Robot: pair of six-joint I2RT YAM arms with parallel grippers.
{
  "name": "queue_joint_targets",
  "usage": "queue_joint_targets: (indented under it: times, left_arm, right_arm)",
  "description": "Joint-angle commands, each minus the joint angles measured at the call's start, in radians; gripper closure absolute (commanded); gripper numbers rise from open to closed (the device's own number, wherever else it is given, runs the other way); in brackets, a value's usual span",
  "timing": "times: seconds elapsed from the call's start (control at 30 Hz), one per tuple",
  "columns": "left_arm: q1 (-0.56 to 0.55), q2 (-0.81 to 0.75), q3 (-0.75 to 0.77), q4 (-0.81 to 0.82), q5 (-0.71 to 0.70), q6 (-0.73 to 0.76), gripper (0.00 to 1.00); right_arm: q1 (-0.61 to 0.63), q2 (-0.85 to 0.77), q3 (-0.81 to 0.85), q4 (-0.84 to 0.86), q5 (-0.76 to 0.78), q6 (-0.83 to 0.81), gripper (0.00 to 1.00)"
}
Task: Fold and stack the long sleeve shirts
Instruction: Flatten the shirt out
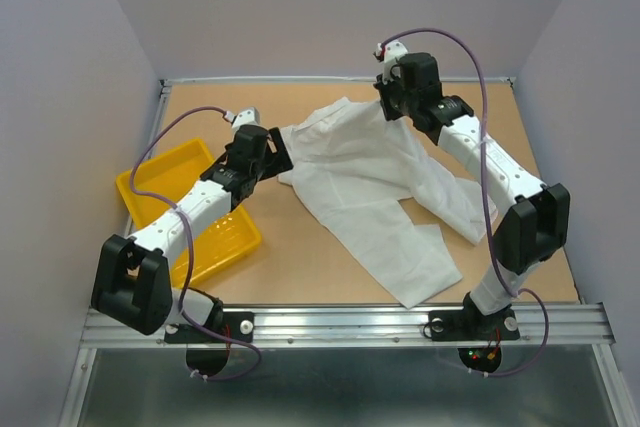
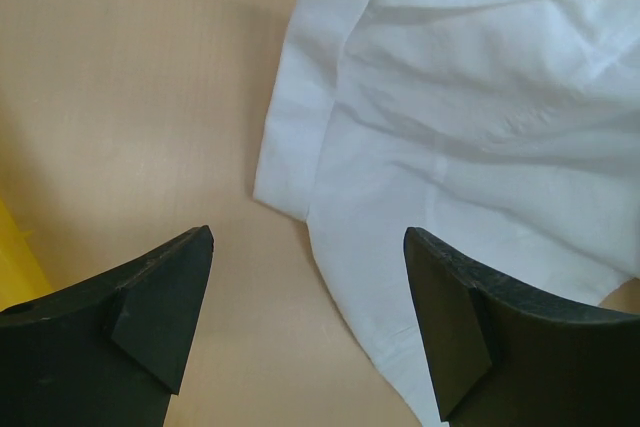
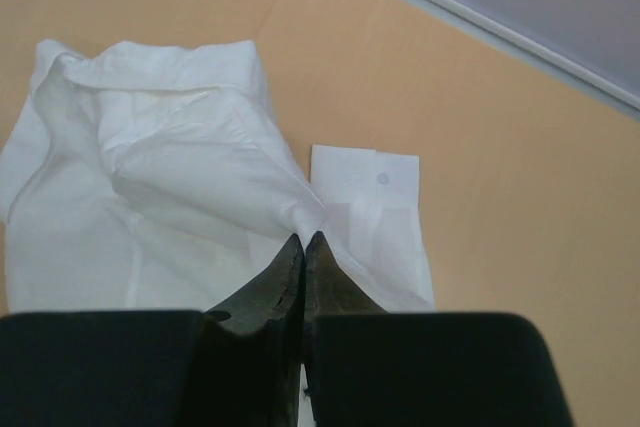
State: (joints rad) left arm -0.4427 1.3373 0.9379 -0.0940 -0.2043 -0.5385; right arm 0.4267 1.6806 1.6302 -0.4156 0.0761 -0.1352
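shirt [image 1: 370, 187]: sprawled over the middle and right of the table [image 1: 310, 257], one long part trailing toward the near edge
tray [image 1: 165, 169]: on the table's left side, apart from the shirt, partly under the left arm [image 1: 190, 212]
left gripper [image 2: 310, 237]: over the table right at the shirt's left edge, between tray and shirt
right gripper [image 3: 303, 239]: at the shirt's far end, tips on the fabric, just beside a cuff [image 3: 365, 182]

White long sleeve shirt [image 1: 350, 162] lies crumpled, unfolded, mid-table [image 1: 300, 267], top bunched toward 12 o'clock, long ends trailing toward 4 and 5 o'clock
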Motion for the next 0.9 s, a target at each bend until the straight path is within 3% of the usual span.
queue_joint_targets:
  times: [0.0, 0.23, 0.33, 0.43, 0.53, 0.73, 0.87]
  left_arm:
    - [0.002, -0.001, -0.028, 0.031, 0.06, 0.005, 0.11]
    - [-0.033, 0.176, 0.089, 0.117, 0.102, 0.009, 0.11]
    - [-0.053, 0.29, 0.181, 0.137, 0.082, 0.009, 0.17]
    - [-0.056, 0.434, 0.264, 0.151, 0.062, 0.006, 0.31]
    - [-0.057, 0.508, 0.315, 0.145, 0.071, -0.001, 0.38]
    - [-0.057, 0.566, 0.274, 0.066, 0.12, -0.075, 0.43]
    - [-0.057, 0.519, 0.135, 0.054, 0.251, -0.09, 0.44]
  right_arm:
    - [-0.002, 0.057, 0.051, 0.058, 0.042, -0.014, 0.97]
    - [-0.002, 0.094, 0.085, 0.077, 0.054, -0.044, 0.97]
    - [-0.002, 0.1, 0.077, 0.077, 0.057, -0.056, 0.97]
    - [-0.002, 0.103, 0.06, 0.077, 0.056, -0.067, 0.97]
    - [-0.002, 0.102, 0.048, 0.078, 0.062, -0.075, 0.97]
    - [-0.002, 0.103, 0.056, 0.08, 0.1, -0.106, 0.97]
    - [-0.002, 0.113, 0.098, 0.095, 0.145, -0.119, 0.97]
